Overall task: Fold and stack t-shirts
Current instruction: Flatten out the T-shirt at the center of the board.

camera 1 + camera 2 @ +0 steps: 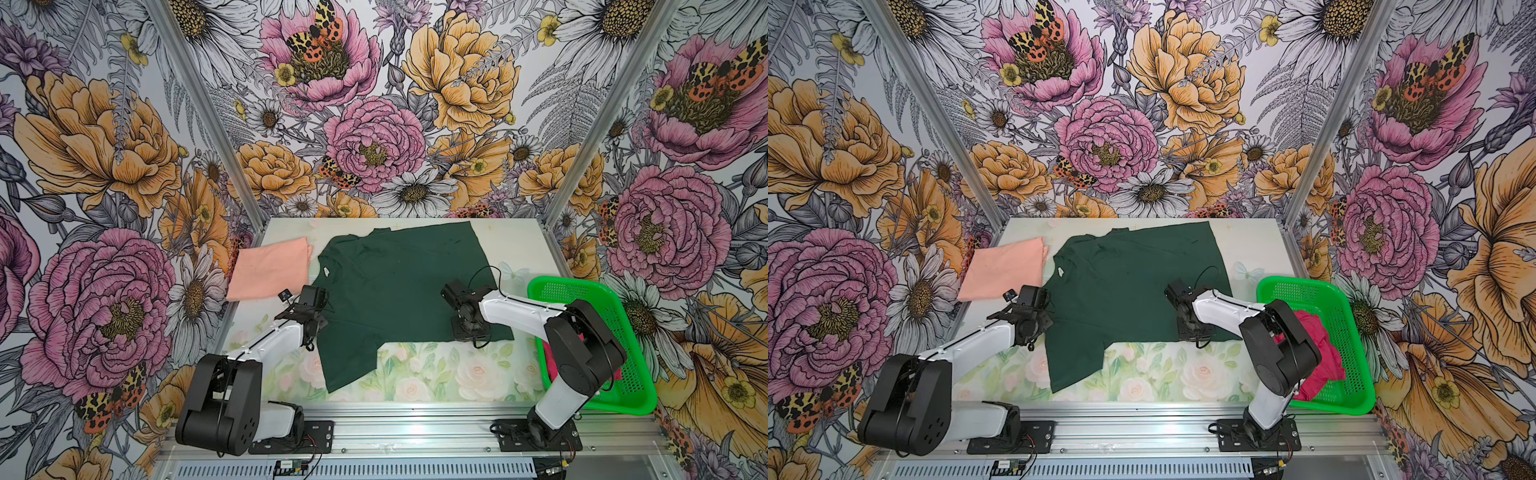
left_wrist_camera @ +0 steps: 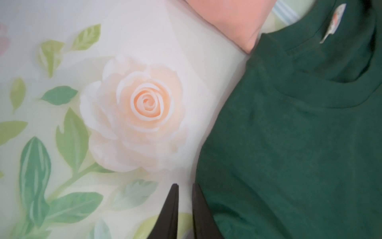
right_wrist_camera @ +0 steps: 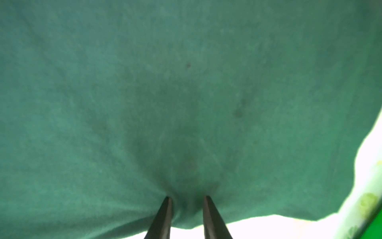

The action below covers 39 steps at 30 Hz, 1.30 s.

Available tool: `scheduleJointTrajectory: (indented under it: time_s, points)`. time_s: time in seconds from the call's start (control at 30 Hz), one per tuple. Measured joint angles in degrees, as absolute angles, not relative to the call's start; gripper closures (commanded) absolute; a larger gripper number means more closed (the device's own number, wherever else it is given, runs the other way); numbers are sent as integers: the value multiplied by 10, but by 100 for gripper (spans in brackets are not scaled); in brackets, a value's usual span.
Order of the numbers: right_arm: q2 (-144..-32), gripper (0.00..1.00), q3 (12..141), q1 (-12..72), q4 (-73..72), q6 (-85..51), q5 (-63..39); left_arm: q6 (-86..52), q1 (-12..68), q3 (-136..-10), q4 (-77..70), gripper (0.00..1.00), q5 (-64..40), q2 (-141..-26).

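Where bare, rose-print table; floral walls.

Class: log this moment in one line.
green shirt: spread | peach shirt: folded | pink shirt: in basket | left claw: beside green shirt | right claw: on green shirt

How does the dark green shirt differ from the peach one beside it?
The dark green t-shirt is spread open, collar and a sleeve showing; the peach t-shirt is folded into a rectangle. The dark green t-shirt covers the middle of the table, while the peach t-shirt takes only a far corner. Both are plain cloth lying flat.
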State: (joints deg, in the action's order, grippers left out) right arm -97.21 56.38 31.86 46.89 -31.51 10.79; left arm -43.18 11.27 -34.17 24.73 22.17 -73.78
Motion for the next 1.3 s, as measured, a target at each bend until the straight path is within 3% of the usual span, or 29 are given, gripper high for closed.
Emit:
scheduleJointTrajectory:
  time_s: [0.03, 0.13, 0.17, 0.23, 0.47, 0.53, 0.6, 0.67, 0.97, 1.13, 1.3]
  points:
    - [-969, 55, 562, 318, 469, -317, 110, -428, 121, -341, 251, 70, 232, -721]
    - [-945, 29, 545, 313, 476, -320, 121, -406, 180, -343, 256, 20, 263, -660]
    - [-930, 23, 539, 310, 484, -320, 123, -397, 201, -347, 257, 19, 268, -642]
    - [-894, 15, 530, 304, 496, -322, 125, -383, 233, -364, 264, 28, 269, -620]
    - [-759, 10, 503, 215, 504, -326, 129, -332, 287, -535, 411, 43, 213, -679]
    - [-743, 11, 485, 180, 505, -326, 125, -318, 298, -571, 463, 61, 189, -713]
    - [-738, 11, 469, 149, 508, -326, 120, -306, 309, -585, 518, 71, 158, -743]
    - [-735, 12, 458, 128, 512, -325, 110, -295, 318, -585, 566, 67, 114, -760]
    - [-728, 11, 457, 74, 511, -317, 66, -324, 370, -505, 677, 36, 8, -758]
    - [-730, 11, 466, 70, 509, -304, 61, -387, 432, -437, 700, 28, -21, -745]
    - [-738, 11, 468, 69, 504, -295, 58, -442, 471, -402, 703, 27, -44, -713]
